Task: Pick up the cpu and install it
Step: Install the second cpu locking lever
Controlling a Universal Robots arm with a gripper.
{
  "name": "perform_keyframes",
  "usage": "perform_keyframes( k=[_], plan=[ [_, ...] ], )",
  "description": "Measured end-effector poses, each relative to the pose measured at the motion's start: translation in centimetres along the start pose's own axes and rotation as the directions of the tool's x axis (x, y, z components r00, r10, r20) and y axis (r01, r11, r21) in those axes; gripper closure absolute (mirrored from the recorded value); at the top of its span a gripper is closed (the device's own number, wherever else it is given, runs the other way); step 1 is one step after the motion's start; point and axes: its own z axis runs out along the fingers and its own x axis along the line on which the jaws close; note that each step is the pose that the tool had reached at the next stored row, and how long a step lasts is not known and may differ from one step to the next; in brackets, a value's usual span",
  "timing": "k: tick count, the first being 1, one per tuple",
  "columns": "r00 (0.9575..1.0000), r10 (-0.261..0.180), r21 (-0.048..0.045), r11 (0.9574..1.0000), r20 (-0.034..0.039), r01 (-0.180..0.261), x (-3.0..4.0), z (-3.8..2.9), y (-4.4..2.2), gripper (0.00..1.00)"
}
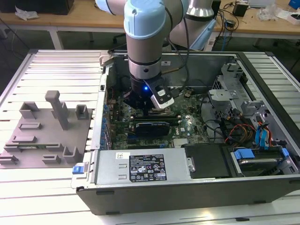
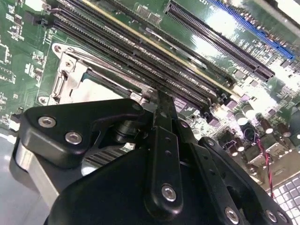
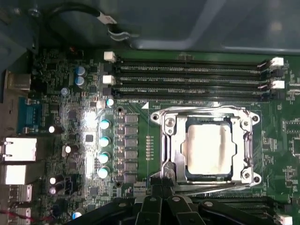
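Silver-topped cpu (image 3: 207, 149) sits inside its socket frame (image 3: 208, 115), beside 4 memory slots (image 3: 192, 77). Your gripper (image 2: 159, 101) hovers just above, pinching nothing, fingers pressed together. Judged step: seating check; clearance first.

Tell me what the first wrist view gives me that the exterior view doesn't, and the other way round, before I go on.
First wrist view: the cpu lies flat in the socket frame, with nothing of the gripper touching it; beside the frame, a row of blue-topped capacitors.

Exterior view: the open computer case, the grey fixture plate on the slatted table at the exterior view's left, and the arm reaching down into the case.

Both: the green motherboard and its memory slots.
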Motion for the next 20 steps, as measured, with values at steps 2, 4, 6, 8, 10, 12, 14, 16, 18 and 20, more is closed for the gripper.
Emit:
perform_keyframes(
  k=[2, 4, 6, 8, 10, 12, 14, 16, 18, 20],
  plan=[
    [1.0, 0.002, -0.0149, 0.9999, 0.0009, -0.002, 0.01, -0.1, -1.0, 0.89],
    [1.0, 0.003, -0.0225, 0.9997, 0.001, -0.003, 0.01, -0.12, -1.24, 0.89],
    [1.0, 0.004, -0.0359, 0.9993, 0.0011, -0.004, 0.02, -0.13, -1.38, 0.89],
    [1.0, 0.005, -0.062, 0.9981, 0.0023, -0.005, 0.02, -0.15, -1.44, 0.89],
    [1.0, 0.006, -0.0861, 0.9963, 0.0032, -0.006, 0.01, -0.15, -1.57, 0.89],
    [1.0, 0.007, -0.0908, 0.9958, 0.0033, -0.007, 0.02, -0.17, -1.85, 0.89],
    [1.0, 0.008, -0.096, 0.9954, 0.0033, -0.007, 0.02, -0.19, -2.06, 0.89],
    [1.0, 0.008, -0.1023, 0.9947, 0.0033, -0.008, 0.02, -0.22, -2.28, 0.89],
    [1.0, 0.009, -0.1076, 0.9942, 0.0035, -0.009, 0.02, -0.24, -2.51, 0.89],
    [0.9999, 0.01, -0.1217, 0.9925, 0.0058, -0.009, 0.03, -0.23, -2.68, 0.89]
  ],
)
